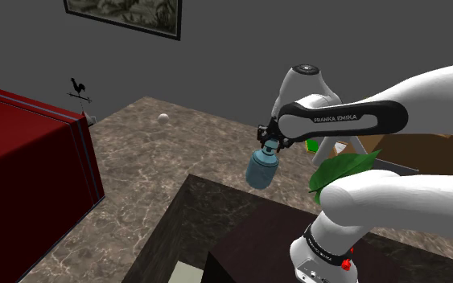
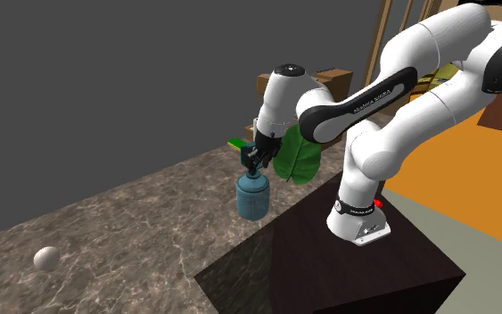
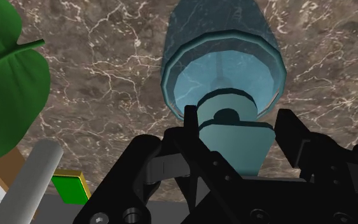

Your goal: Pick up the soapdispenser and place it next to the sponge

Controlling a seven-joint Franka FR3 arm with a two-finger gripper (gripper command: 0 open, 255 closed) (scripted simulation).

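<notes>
One wrist view shows jaws clasping dispenser [image 3: 222, 76].

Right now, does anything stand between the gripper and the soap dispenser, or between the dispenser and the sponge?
Nothing visible. The gripper is shut on the soap dispenser at its pump neck, the dispenser still standing on the counter. The green block, apparently the sponge, lies close by; the big leaf hangs beside the way, not across it.

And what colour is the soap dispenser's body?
The soap dispenser is teal-blue, faintly marbled; clearest in the wrist view.
</notes>
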